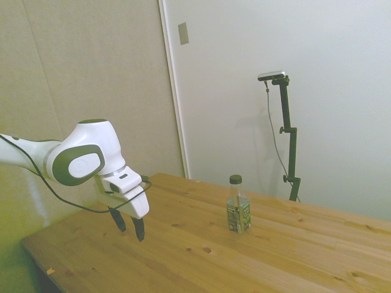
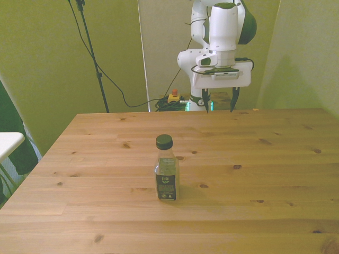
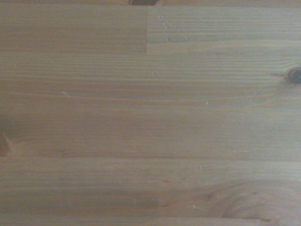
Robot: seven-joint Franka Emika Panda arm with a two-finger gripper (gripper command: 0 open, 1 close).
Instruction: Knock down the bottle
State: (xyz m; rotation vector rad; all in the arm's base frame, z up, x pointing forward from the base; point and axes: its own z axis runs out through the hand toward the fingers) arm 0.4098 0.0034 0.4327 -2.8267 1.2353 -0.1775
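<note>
A small clear bottle (image 1: 237, 207) with a dark cap and a green-and-dark label stands upright near the middle of the wooden table (image 1: 183, 262). In the front view the bottle (image 2: 166, 175) stands a little to the left of centre. My gripper (image 1: 129, 227) hangs just above the table, well to the left of the bottle in the side view, with its dark fingers apart and nothing between them. The front view shows the gripper (image 2: 218, 100) over the table's far edge, behind the bottle and to its right. The wrist view holds only bare wood planks (image 3: 150, 117).
Cables and a small red-and-yellow object (image 2: 173, 96) lie by my base beyond the table's far edge. A white surface (image 2: 8, 142) juts in at the front view's left edge.
</note>
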